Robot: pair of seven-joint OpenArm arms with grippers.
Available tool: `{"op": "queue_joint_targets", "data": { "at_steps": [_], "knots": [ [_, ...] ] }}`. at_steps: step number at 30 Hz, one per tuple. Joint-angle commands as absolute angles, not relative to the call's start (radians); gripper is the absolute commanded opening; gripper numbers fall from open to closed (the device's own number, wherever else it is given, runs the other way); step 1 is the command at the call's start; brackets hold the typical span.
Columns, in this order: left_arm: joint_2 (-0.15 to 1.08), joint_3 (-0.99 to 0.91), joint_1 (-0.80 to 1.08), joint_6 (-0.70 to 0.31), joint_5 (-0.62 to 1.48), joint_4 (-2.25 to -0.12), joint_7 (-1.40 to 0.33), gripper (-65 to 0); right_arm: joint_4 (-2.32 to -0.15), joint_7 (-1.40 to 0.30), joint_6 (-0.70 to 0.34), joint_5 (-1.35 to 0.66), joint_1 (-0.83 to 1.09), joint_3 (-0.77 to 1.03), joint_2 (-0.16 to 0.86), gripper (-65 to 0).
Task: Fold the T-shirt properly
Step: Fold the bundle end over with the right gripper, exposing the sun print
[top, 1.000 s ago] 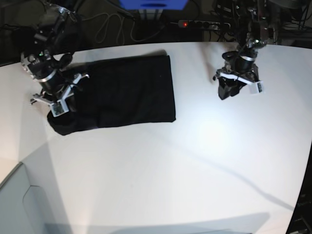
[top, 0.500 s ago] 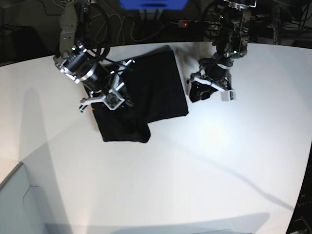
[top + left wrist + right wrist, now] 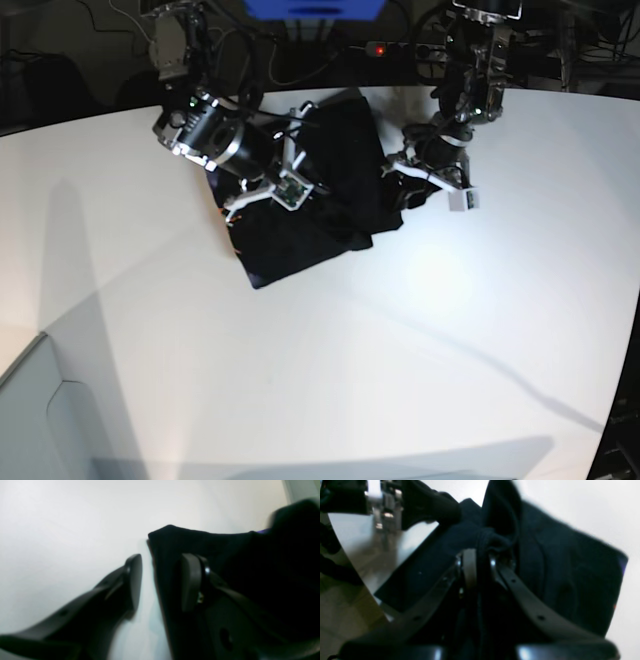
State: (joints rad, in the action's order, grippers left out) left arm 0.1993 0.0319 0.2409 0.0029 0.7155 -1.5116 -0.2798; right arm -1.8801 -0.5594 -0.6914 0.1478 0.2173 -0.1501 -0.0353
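Right gripper (image 3: 480,562) is clamped on a bunched fold of the black T-shirt (image 3: 300,225), lifting that cloth above the rest of the garment. Left gripper (image 3: 162,580) stands partly open, astride the T-shirt's right-hand edge, one finger (image 3: 133,580) over the bare white table (image 3: 400,350), the other over the cloth, holding nothing. Near the table's far edge, the T-shirt lies as a narrowed dark band with a corner doubled over. Lengthwise folds look done. My judgement: the cross fold is under way, and laying flat and smoothing remain.
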Motion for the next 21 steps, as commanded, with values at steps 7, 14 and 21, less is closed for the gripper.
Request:
{"op": "queue_joint_targets", "data": {
  "at_steps": [7, 14, 21],
  "knots": [
    [0.206, 0.030, 0.246, 0.008, 0.714, -1.518, -0.289, -40.3, -1.867, -0.532, -0.698, 0.116, 0.191, -0.229, -0.071, -65.0],
    [0.211, 0.025, 0.252, 0.008, 0.714, -1.518, -0.289, -40.3, -1.698, -0.526, -0.698, 0.116, 0.130, -0.223, -0.114, -65.0],
    [0.213, 0.024, 0.255, 0.008, 0.714, -1.524, -0.289, -40.3, -1.612, -0.524, -0.698, 0.116, 0.070, -0.222, -0.093, -65.0]
  ]
}}
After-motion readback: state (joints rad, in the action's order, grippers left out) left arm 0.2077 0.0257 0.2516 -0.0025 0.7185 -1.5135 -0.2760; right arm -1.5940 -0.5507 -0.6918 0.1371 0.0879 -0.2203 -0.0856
